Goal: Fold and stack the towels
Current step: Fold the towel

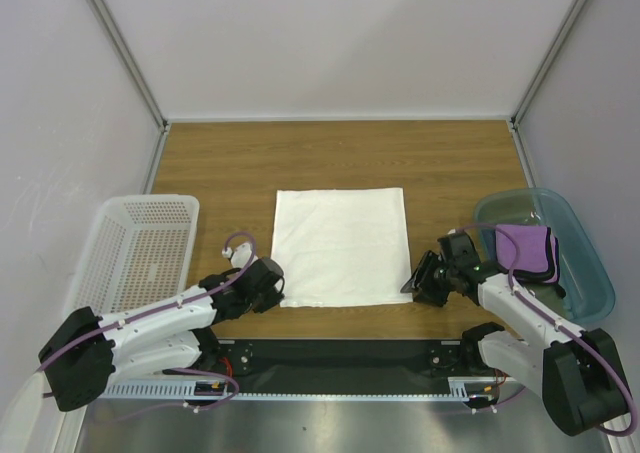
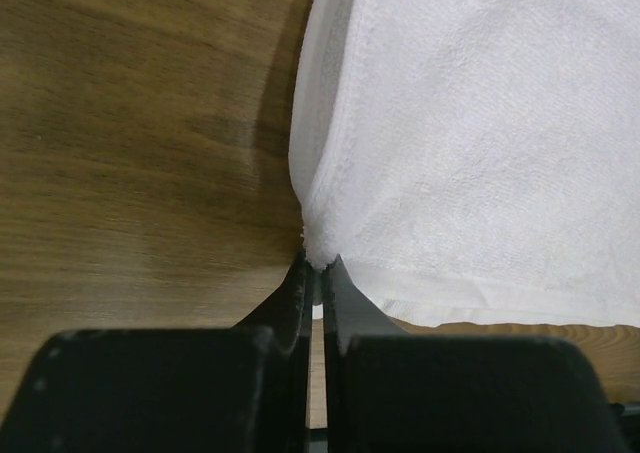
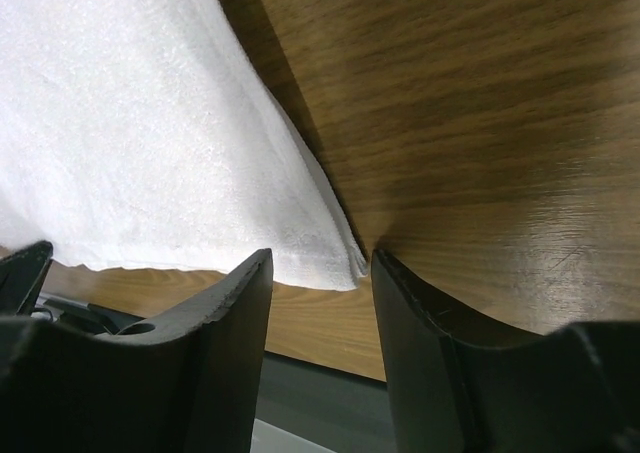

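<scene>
Big white towel (image 1: 340, 245) lies flat in the middle of the desk (image 1: 220, 163), its near edge close to the desk's near edge. Left pincer (image 2: 315, 269) is closed, pinching the towel's near-left corner; cloth puckers at the tips. Right pincer (image 3: 320, 261) is open, jaws straddling the near-right corner, not clamped. Purple towel (image 1: 527, 250) lies folded in the teal bin (image 1: 592, 273) at the desk's right edge. White towel looks light, soft and floppy, so it likely sags if lifted by one corner. Best hold: both near corners, pinched through all layers, raised together.
</scene>
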Controlling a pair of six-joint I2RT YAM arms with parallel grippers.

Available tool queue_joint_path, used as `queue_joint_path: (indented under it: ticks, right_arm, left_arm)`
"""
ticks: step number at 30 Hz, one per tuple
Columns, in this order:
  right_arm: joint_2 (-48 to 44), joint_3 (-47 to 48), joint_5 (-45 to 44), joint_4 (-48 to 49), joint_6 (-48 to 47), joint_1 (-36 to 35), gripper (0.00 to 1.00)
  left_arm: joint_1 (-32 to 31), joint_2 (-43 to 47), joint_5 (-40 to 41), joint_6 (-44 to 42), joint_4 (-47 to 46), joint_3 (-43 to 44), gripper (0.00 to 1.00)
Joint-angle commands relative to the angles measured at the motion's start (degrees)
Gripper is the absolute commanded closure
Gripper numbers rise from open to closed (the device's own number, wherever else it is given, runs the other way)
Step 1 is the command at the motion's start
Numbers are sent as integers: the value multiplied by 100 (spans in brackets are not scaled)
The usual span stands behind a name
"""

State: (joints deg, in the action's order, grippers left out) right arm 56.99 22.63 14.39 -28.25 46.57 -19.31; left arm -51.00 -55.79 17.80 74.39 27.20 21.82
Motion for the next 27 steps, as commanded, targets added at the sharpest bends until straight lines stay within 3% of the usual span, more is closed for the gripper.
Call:
queue_joint_path:
  ticks: [1,11,18,27]
  right_arm:
    - [136,-75,-165,-269,45,-81,50]
    - [198,-5,-156,-330,248,-345,50]
    - [260,-13,-121,-234,283,-398,56]
    - [339,-40,-252,-155,415,-530,50]
  left_arm:
    - [-32,-64,145,-162,180,112,99]
    - [-32,-46,127,-170,172,76,100]
    - [-32,-55,136,-206,136,76,100]
    - [-32,7,153,-214,163,68,100]
